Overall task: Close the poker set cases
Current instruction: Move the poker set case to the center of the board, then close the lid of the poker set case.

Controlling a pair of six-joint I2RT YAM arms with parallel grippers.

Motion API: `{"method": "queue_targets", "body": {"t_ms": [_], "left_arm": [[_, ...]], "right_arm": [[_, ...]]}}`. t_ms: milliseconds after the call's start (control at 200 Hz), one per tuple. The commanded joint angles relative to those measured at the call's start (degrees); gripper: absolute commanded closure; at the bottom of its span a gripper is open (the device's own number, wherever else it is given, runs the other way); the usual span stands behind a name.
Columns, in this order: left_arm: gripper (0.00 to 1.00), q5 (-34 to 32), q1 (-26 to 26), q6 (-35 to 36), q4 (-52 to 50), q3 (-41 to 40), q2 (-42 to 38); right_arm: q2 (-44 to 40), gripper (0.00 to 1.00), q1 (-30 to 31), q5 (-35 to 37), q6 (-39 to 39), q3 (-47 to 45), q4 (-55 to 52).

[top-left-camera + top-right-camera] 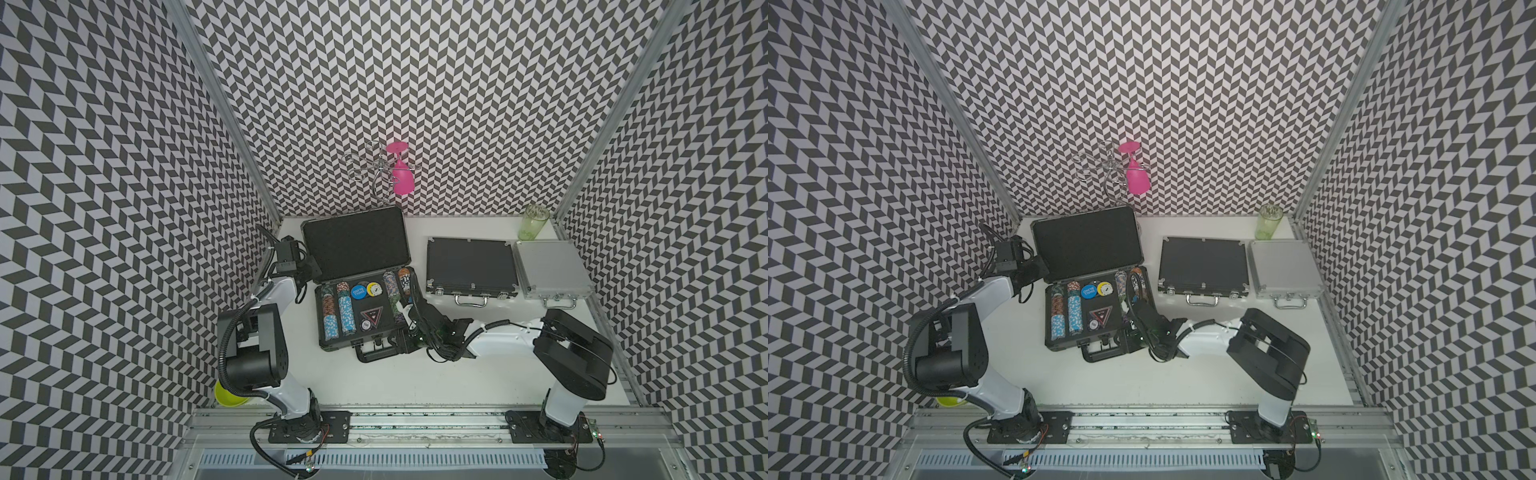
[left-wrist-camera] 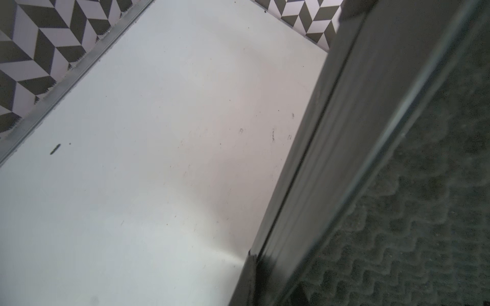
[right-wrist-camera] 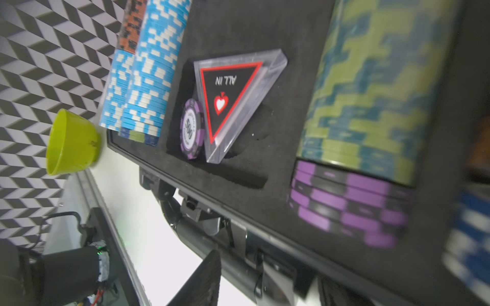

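Dark-grey case (image 1: 353, 245) open, chips (image 1: 345, 313) inside, black case (image 1: 469, 264) and silver case (image 1: 550, 268) shut, left jaws slightly open, right jaws about half open.

Two arms, same build. Left arm (image 1: 291, 390): white moulded links, bulky black joint housings, a black corrugated conduit (image 1: 224, 349) looping along it, thin black cables at the wrist, and a boxy black wrist camera (image 1: 286, 251). Right arm (image 1: 503, 338): white links, a big black housing with a thin black cable across it, and a tangled black cable bundle (image 1: 440, 349) at the wrist. Left gripper (image 1: 311, 268) and right gripper (image 1: 405, 328) are both black; two black fingers show in the right wrist view. Each arm is mounted on a black base plate (image 1: 332, 428) with silver screws, on an aluminium rail (image 1: 428, 419). There are red wires at both bases and a green LED (image 1: 595, 435) by the right one.
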Motion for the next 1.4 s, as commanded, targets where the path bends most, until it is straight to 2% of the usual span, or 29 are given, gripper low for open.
{"method": "queue_targets", "body": {"t_ms": [0,210,325,426,646,861,1026,1151,1292,1397], "left_arm": [[0.83,9.09,-1.68,-7.04,4.77,1.16,-5.02],[0.83,8.94,-1.11,-7.24,4.6,1.8,-3.84],[0.83,9.22,-0.72,-7.24,4.89,1.67,-4.18],[0.82,9.7,-0.76,-7.52,5.75,1.08,-4.68],[0.82,10.06,-0.62,-7.36,5.89,0.86,-4.56],[0.82,10.32,-0.51,-7.37,6.35,0.73,-4.97],[0.82,10.54,-0.19,-7.5,6.44,1.07,-5.29],[0.82,10.78,-0.19,-7.76,6.63,1.19,-5.35],[0.78,10.63,-0.2,-7.7,6.45,1.38,-5.58],[0.76,10.75,-0.2,-7.43,6.14,1.71,-5.74]], "right_arm": [[-5.65,0.39,-2.01,3.38,-5.38,4.75,-1.49],[-8.19,0.35,-9.93,2.19,-8.07,6.29,-2.16],[-6.98,0.33,-16.88,0.66,-10.08,7.79,3.31],[-3.01,0.33,-20.2,1.41,-13.35,11.22,9.05],[10.92,0.35,-21.48,4.02,-16.78,26.79,6.97],[19.04,0.4,-21.55,8.71,-15.0,30.86,14.67],[24.12,0.44,-21.64,12.44,-15.13,35.5,14.34],[26.85,0.56,-21.64,12.2,-15.24,37.67,15.04],[27.67,0.8,-21.63,9.28,-16.24,37.09,18.12],[26.14,0.94,-21.66,7.38,-17.08,32.62,24.68]]}}
